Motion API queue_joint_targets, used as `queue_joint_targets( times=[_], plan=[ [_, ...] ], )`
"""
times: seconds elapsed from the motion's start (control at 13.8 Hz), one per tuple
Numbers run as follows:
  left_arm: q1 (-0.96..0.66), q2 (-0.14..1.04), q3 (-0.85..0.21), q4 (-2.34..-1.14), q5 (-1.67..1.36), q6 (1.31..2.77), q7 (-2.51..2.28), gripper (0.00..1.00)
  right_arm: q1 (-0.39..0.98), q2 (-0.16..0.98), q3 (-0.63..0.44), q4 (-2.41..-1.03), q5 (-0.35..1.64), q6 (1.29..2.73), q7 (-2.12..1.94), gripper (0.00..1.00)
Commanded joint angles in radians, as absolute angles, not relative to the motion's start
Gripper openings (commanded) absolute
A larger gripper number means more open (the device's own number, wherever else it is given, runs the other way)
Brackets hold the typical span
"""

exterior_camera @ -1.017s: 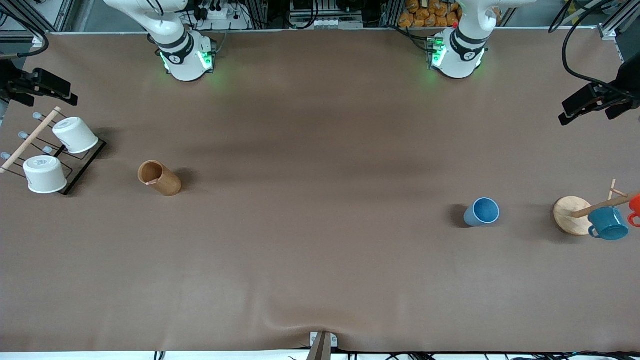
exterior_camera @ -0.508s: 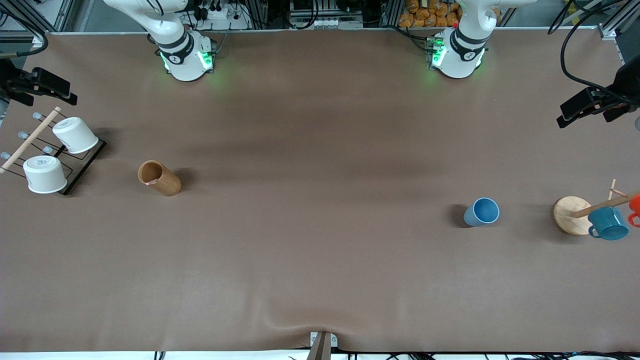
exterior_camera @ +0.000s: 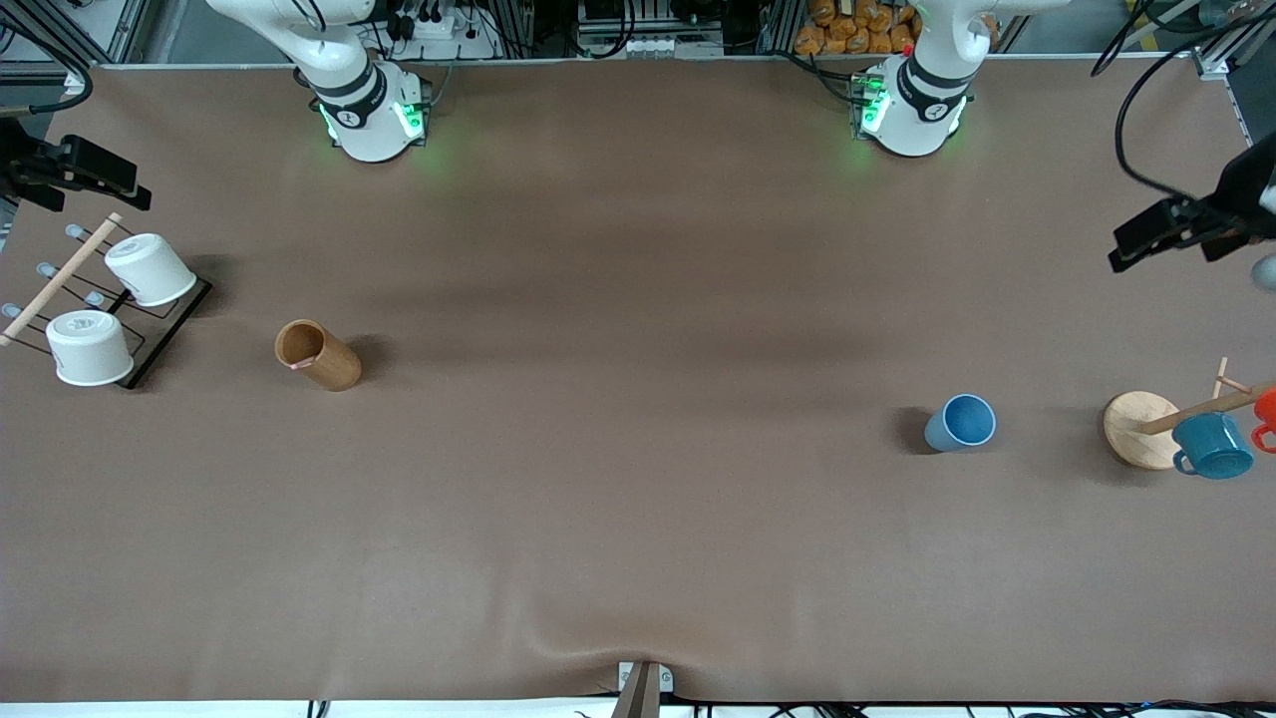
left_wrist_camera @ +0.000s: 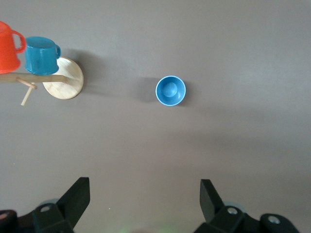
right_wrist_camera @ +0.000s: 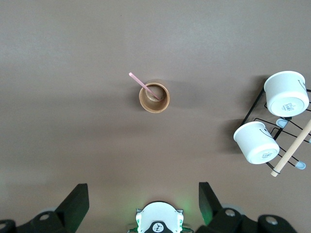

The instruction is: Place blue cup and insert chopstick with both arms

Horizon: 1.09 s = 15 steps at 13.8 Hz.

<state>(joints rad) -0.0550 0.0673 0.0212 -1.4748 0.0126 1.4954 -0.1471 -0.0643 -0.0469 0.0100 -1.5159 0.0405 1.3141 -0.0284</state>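
Blue cup (exterior_camera: 963,423) stands upright and untouched toward the left arm's end of the table, beside the wooden mug stand (exterior_camera: 1139,430). Chopstick (right_wrist_camera: 145,86) leans in the brown holder (exterior_camera: 317,354) toward the right arm's end. Neither step appears begun. Left gripper (left_wrist_camera: 143,204) hangs high over the table with jaws apart and empty; right gripper (right_wrist_camera: 141,204) likewise, jaws apart, over its own end. In the front view both grippers are cut off by the table's end edges, and the chopstick is barely discernible.
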Motion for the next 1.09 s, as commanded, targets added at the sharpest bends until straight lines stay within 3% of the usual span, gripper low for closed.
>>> queue_joint_targets(
  times=[0.0,0.58,1.02],
  plan=[
    [-0.054,0.103,0.023,-1.514,0.035,1.552,-0.129,1.00,-0.063,-0.040,0.012,-1.517,0.040,1.330,-0.029,1.00],
    [-0.031,0.103,0.017,-1.896,0.037,2.026,-0.127,1.00,0.026,0.159,0.015,-1.513,0.037,1.520,-0.031,1.00],
    [-0.029,0.264,0.015,-1.934,0.035,2.250,-0.129,1.00,0.029,0.285,0.015,-1.519,0.014,1.666,-0.086,1.00]
  ],
)
